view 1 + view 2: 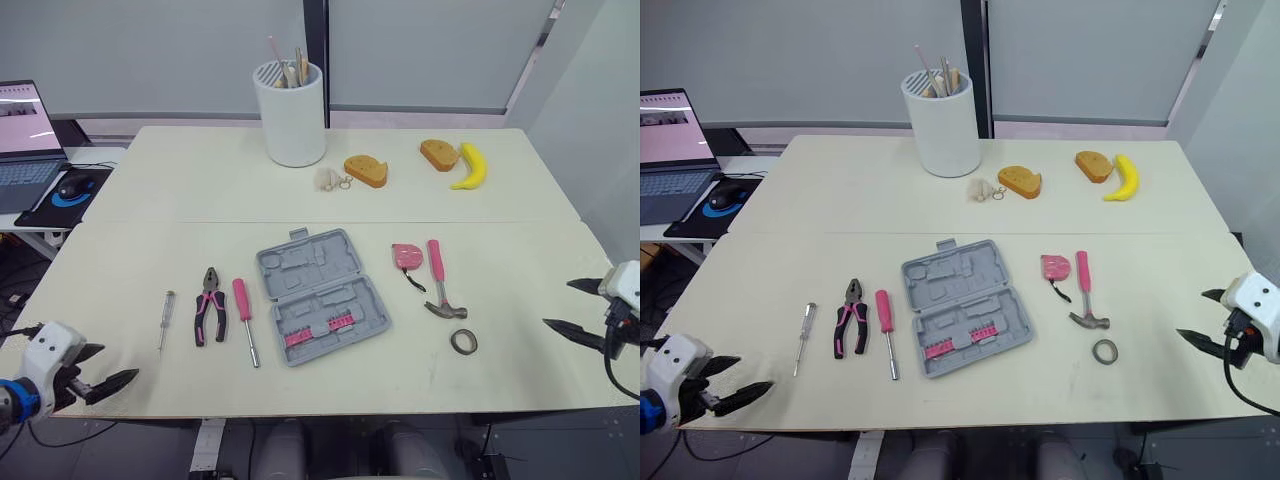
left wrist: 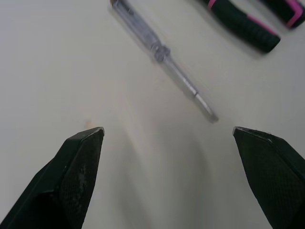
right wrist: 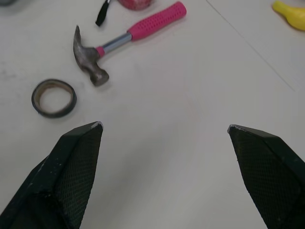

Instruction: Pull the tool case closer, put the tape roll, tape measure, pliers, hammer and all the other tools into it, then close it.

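Both pincers stand apart and empty: the left gripper (image 1: 110,366) hangs at the near left corner of the table (image 1: 150,250), the right gripper (image 1: 560,303) at the near right edge. The tool case (image 1: 322,296) lies open and skewed in the middle of the table, well apart from both, so we judge the pull has not yet begun. If we drag it by one corner it may swivel rather than slide, and a tug on the far half may fold it shut on its hinge. Its near left side could also sweep the pink screwdriver (image 1: 245,318) that lies just beside it. The tape roll (image 1: 463,341) sits near the front edge and could be knocked off by a careless right arm. The clear-handled screwdriver (image 1: 165,318) is thin and flat on the table, so we expect a pinch on it to slip. The pliers (image 1: 209,305) lie between the two screwdrivers. The hammer (image 1: 440,285) and the tape measure (image 1: 406,256) lie close together to the right of the case. Farther back stand a white cup (image 1: 291,115), two bread slices (image 1: 365,170) and a banana (image 1: 470,167), none of them in the way.
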### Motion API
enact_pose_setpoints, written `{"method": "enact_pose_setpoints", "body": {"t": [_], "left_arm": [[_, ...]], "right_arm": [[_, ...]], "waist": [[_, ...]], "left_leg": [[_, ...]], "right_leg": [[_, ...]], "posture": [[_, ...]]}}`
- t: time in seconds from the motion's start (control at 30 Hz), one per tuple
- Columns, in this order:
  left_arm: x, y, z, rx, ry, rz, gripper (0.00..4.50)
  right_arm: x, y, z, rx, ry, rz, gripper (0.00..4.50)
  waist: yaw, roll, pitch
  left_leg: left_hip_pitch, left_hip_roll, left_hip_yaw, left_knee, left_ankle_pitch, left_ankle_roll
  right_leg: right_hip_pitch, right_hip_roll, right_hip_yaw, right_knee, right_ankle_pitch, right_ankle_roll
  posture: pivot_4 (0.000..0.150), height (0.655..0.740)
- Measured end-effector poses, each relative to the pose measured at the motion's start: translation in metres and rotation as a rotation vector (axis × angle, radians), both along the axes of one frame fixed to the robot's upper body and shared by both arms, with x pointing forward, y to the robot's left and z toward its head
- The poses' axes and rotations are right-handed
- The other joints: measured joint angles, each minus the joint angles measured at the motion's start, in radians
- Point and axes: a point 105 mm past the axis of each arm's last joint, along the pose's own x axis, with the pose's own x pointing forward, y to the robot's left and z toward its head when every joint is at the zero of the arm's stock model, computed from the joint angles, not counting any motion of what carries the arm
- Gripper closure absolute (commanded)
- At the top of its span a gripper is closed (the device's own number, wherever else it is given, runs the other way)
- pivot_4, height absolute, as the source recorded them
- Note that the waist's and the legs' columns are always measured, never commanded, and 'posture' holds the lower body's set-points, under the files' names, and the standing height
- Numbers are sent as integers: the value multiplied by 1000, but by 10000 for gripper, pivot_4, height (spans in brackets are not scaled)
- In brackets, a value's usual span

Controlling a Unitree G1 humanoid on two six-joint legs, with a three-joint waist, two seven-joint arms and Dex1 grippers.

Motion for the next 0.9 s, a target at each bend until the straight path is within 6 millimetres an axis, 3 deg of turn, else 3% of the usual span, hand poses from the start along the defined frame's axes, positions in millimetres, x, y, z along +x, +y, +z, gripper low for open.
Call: {"method": "enact_pose_setpoints", "body": {"t": [0.1,0.2,0.3,0.5,0.6,0.73,0.9], "left_arm": [[20,-26,13,-45,-75,-43,5661],[37,-61,20,-85,-103,-125,15594],[52,-102,17,-114,-115,-217,25455],[78,-146,8,-53,-124,-295,45000],[89,-155,1,-31,-119,-290,45000],[94,-162,-8,10,-77,-305,45000],[93,-167,-16,40,-30,-324,45000]], "right_arm": [[12,32,12,38,-45,85,6013],[24,67,17,75,-67,185,16631],[35,103,12,86,-60,278,24783],[70,146,-15,-9,-36,337,38637],[85,163,-33,-49,-8,339,44759],[109,187,-43,-85,-11,346,44928],[130,200,-54,-117,4,346,44928]], "waist": [[-1,0,0],[-1,0,0],[0,-1,0],[-2,-1,-1],[-2,-1,-1],[-6,-1,-1],[-6,-1,-1]], "left_leg": [[0,0,0,0,0,0],[0,0,0,0,0,0],[-1,-1,-1,1,0,0],[-1,-2,-2,1,0,0],[-2,-3,-1,1,0,0],[-2,-3,-1,1,0,0],[-2,-4,-1,1,0,0]], "right_leg": [[0,1,0,0,0,0],[0,1,1,0,1,0],[0,1,1,1,1,1],[-1,2,2,2,1,1],[-2,2,2,2,2,1],[-3,2,1,3,2,1],[-3,2,1,3,2,1]], "posture": [[1500,7400],[1500,7400],[1500,7400],[1500,7400],[1500,7400],[1500,7400],[1500,7400]]}}
